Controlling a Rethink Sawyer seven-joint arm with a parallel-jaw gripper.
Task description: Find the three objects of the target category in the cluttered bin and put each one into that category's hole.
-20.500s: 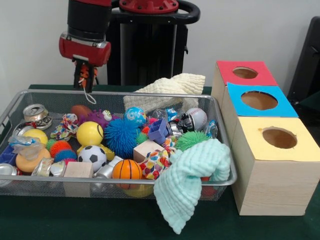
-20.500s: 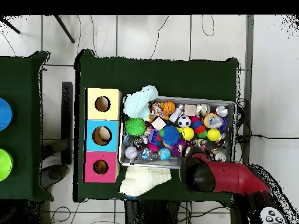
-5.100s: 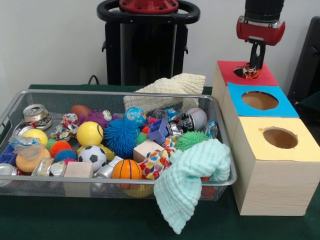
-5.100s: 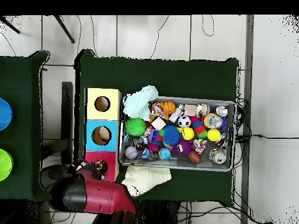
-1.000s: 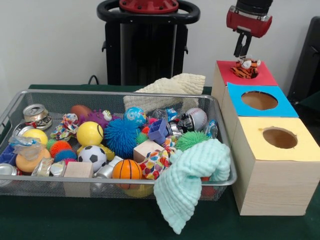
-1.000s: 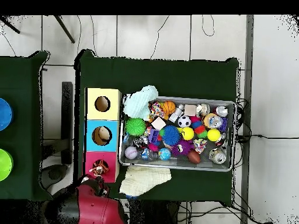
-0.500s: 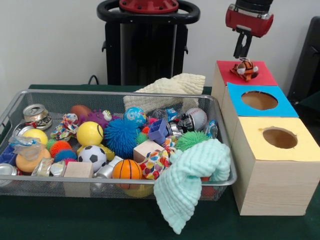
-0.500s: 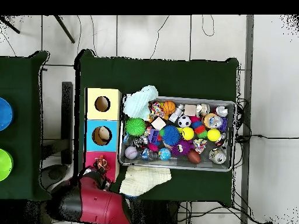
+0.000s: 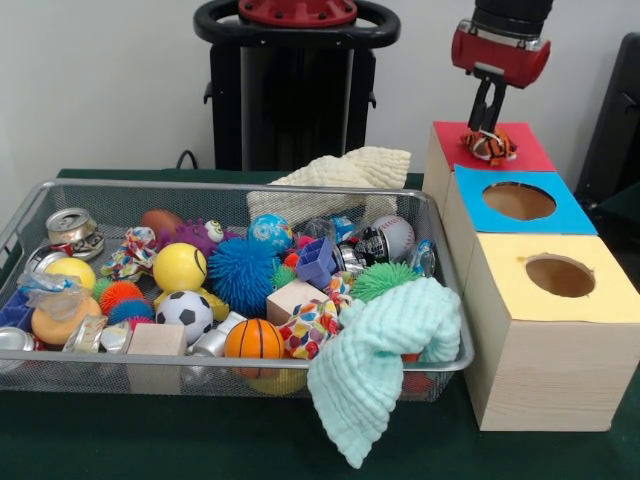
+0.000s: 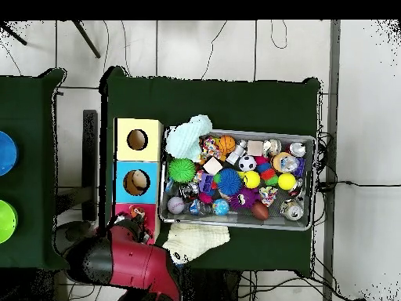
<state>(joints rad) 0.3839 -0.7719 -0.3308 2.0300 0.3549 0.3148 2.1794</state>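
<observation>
Gripper [image 9: 488,128] closed on tiger toy [image 9: 489,145] over red box [image 9: 520,150] hole; wire bin [image 9: 60,190] crammed with toys

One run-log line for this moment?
end effector: at tiger toy, grip unclear | toy: over red box hole, not inside | bin: cluttered

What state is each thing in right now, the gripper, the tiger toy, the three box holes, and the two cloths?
gripper: down over the red box, open or shut unclear
tiger toy: on top of the red hole, not dropped through
red box: hole covered by the toy
blue box: hole uncovered
yellow box: hole uncovered
mint cloth: draped over the bin's front rim
cream cloth: bunched behind the bin
</observation>
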